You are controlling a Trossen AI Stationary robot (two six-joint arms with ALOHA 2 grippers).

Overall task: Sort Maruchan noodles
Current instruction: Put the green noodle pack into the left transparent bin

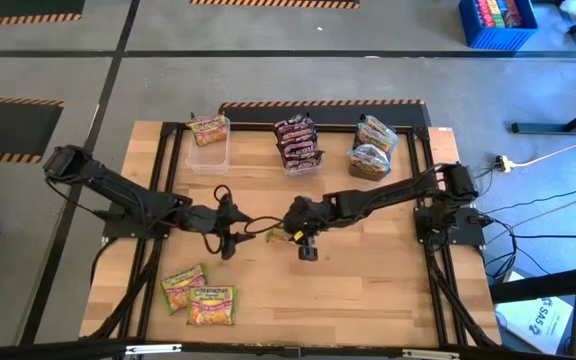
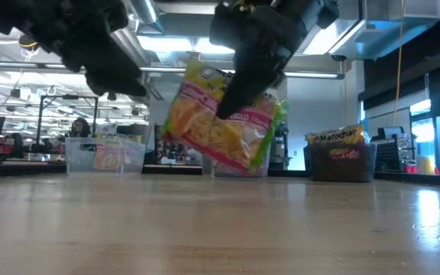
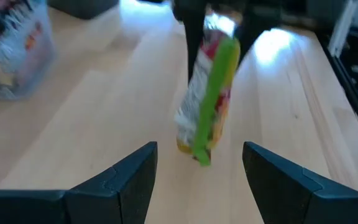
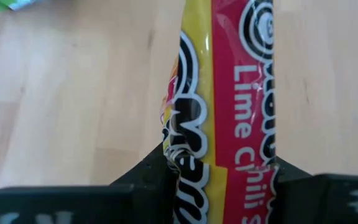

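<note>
- yellow-green and pink, the lime chili packet [image 2: 224,122] hangs in the air over the middle of the table [image 1: 368,270], clear of the wood, tilted in the low view with one corner lowest.
- the right gripper [image 1: 295,228] is clamped on that packet; the right wrist view shows the wrapper [image 4: 229,106] pinched edge-on between both dark fingers [image 4: 148,180], running away from the camera.
- the left gripper [image 1: 230,230] sits just beside it, jaws apart and holding nothing; in its wrist view the packet [image 3: 209,93] hangs ahead of the gap between its fingers [image 3: 129,177], not yet between them.
- the step in hand looks like either a handover or a carry to a pile; i cannot tell which.
- to do it well, keep the pinch firm, since the thin wrapper could slide or twist; if handing over, the left fingers should close on a free edge before the right lets go.
- matching yellow-green packets [image 1: 198,297] lie near the table's front left, and one more [image 1: 209,127] sits in the clear tub [image 1: 208,158] at the back left.
- dark maroon packets [image 1: 298,143] are stacked at the back centre, and orange ones [image 1: 372,148] in the dark tub [image 1: 392,165] at the back right.
</note>
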